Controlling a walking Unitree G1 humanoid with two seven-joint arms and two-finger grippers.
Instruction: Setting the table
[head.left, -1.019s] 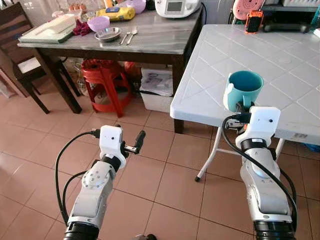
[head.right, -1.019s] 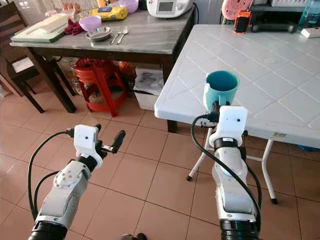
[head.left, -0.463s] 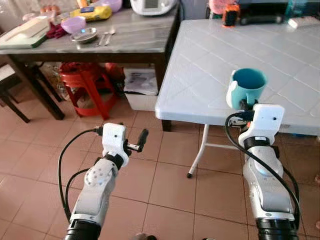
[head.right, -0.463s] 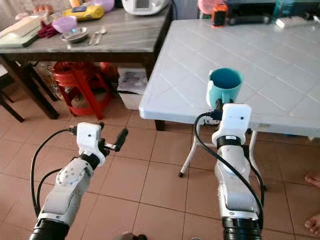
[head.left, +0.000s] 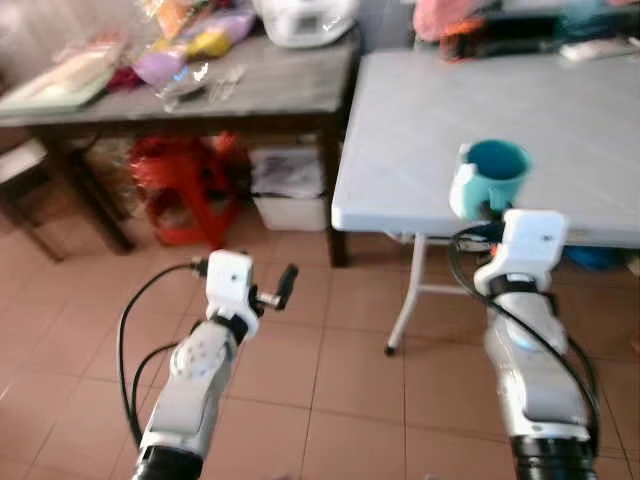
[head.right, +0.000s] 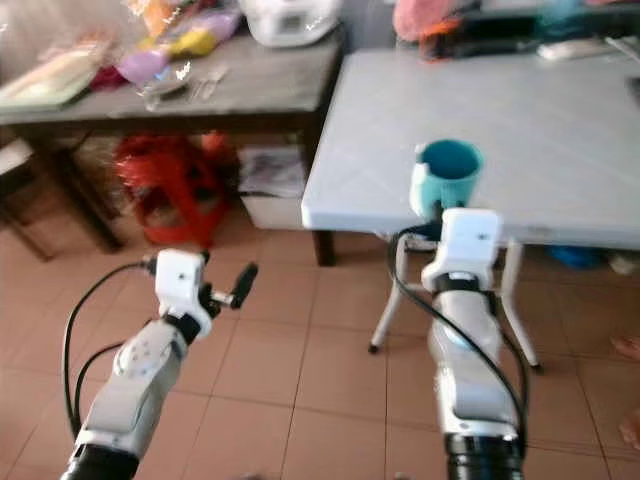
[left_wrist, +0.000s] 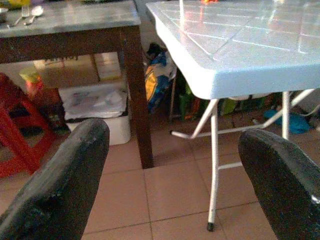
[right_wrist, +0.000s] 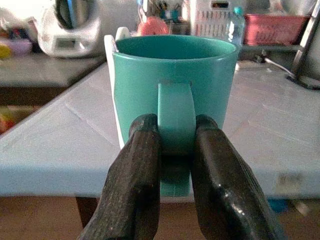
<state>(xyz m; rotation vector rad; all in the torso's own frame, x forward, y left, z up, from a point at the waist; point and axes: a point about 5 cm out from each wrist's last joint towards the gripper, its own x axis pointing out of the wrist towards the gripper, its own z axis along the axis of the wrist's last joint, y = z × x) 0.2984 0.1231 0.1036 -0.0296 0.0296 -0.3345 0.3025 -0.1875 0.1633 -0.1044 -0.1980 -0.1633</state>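
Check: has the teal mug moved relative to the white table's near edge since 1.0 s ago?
Cannot tell. The whole view shifted and blurred, so the camera moved. The teal mug, pinched by the right gripper, is held above the white table near edge as before.

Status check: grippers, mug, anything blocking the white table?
Right gripper shut on teal mug handle, mug upright near white table edge. Left gripper open, empty, over floor. Table surface ahead bare.
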